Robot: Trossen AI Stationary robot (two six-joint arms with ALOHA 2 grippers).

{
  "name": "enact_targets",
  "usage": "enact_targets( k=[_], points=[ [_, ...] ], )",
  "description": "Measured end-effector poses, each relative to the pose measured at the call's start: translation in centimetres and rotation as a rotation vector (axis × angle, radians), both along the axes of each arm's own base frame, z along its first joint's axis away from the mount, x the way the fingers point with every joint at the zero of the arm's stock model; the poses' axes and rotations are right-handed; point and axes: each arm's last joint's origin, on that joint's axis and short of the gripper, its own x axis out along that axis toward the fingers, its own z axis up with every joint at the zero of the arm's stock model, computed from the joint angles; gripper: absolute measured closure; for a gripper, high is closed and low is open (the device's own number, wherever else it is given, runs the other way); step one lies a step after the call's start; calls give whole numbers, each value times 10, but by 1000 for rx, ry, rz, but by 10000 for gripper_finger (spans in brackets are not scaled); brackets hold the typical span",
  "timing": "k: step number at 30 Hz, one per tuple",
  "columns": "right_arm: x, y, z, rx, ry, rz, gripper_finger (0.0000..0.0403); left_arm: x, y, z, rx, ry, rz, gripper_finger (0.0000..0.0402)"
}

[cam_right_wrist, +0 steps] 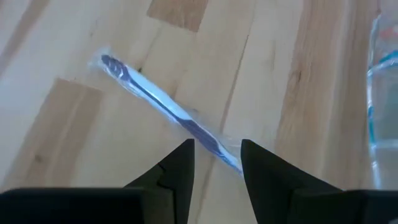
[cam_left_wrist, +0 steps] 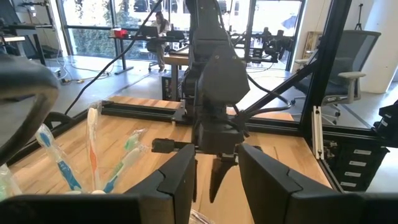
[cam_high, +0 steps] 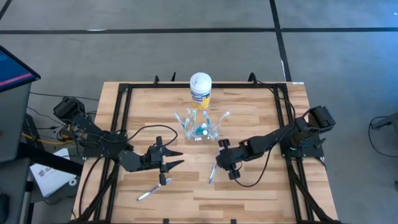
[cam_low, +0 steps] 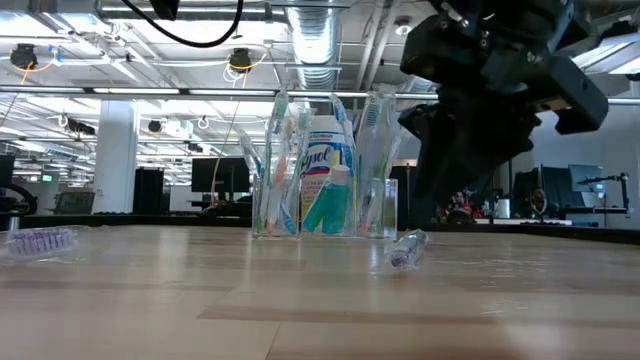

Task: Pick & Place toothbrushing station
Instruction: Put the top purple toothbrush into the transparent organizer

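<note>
Right gripper [cam_right_wrist: 216,163] hovers, jaws open, straight over a wrapped toothbrush [cam_right_wrist: 166,112] lying on the worktop [cam_high: 261,186] just before the cup [cam_high: 200,129], its long axis slanting across the gap, while the left gripper [cam_high: 171,158], also open, waits beside another toothbrush [cam_high: 152,189].

Bare tabletop [cam_high: 249,193] lies open around the right fingers [cam_right_wrist: 180,163]; only a wrapped toothbrush [cam_right_wrist: 168,112] lies between them. Ahead, the cup [cam_high: 200,130] and yellow canister [cam_high: 200,90] stand clear of the way.

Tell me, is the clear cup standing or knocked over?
Standing. The cup sits flat on the table, with toothbrushes and a teal tube pointing up out of it.
</note>
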Motion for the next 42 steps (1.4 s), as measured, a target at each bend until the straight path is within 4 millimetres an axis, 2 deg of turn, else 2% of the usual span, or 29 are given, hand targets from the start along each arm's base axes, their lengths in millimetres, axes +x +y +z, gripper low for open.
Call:
enact_targets(
  k=[10, 15, 22, 28, 32, 37, 42],
  points=[
    [9, -4, -25, -113, 53, 104, 281, 0, 0, 0, 1, 1, 0, 284],
    [20, 0, -26, -139, 45, 136, 281, 1, 1, -1, 4, 2, 6, 284],
    [26, -2, -35, -179, 148, 154, 282, 1, 2, -1, 3, 3, 6, 284],
    [30, -1, -31, -172, 160, 135, 289, 1, 2, -1, 2, 3, 6, 284],
    [35, 2, -23, -179, 159, 143, 314, 1, 2, -1, 2, 3, 6, 284],
    [36, 9, -19, -169, 156, 160, 386, 1, 2, -1, 2, 3, 6, 284],
    [39, 16, -13, -163, 132, 171, 400, 1, 2, -1, 2, 3, 6, 284]
  ],
)
